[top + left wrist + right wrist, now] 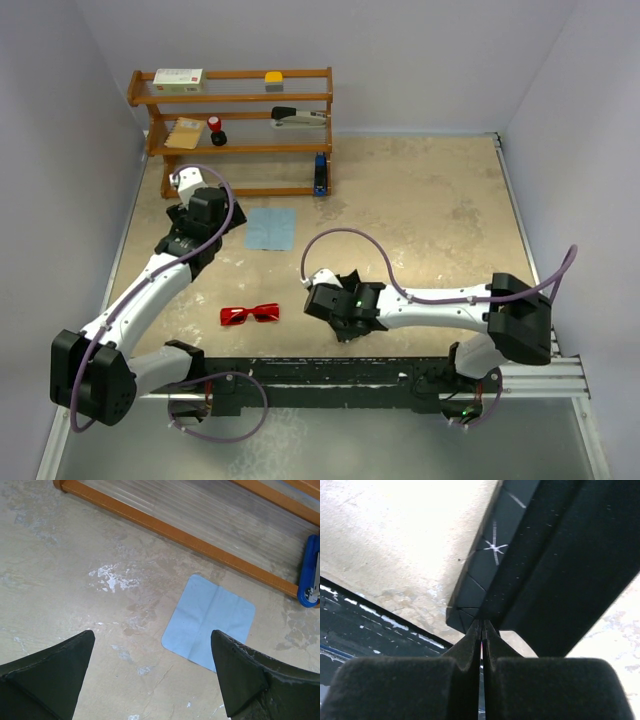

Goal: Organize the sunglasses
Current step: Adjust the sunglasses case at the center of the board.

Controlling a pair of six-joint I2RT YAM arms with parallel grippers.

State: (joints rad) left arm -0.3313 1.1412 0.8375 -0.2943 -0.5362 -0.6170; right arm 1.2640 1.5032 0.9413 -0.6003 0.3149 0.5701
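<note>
Right end effector (481,628) pinches black case (560,560), sunglasses (250,315) outside

The left arm (150,290) rises from its base at the near left corner and reaches forward along the left side, wrist bent downward. The left gripper (152,637) hangs above the surface with its two dark fingers (55,670) spread wide. The right arm (440,298) folds at the elbow and lies low, its forearm stretched leftward. The right gripper (481,632) has its pads pressed together; whether anything thin sits between them is unclear from so close.
</note>
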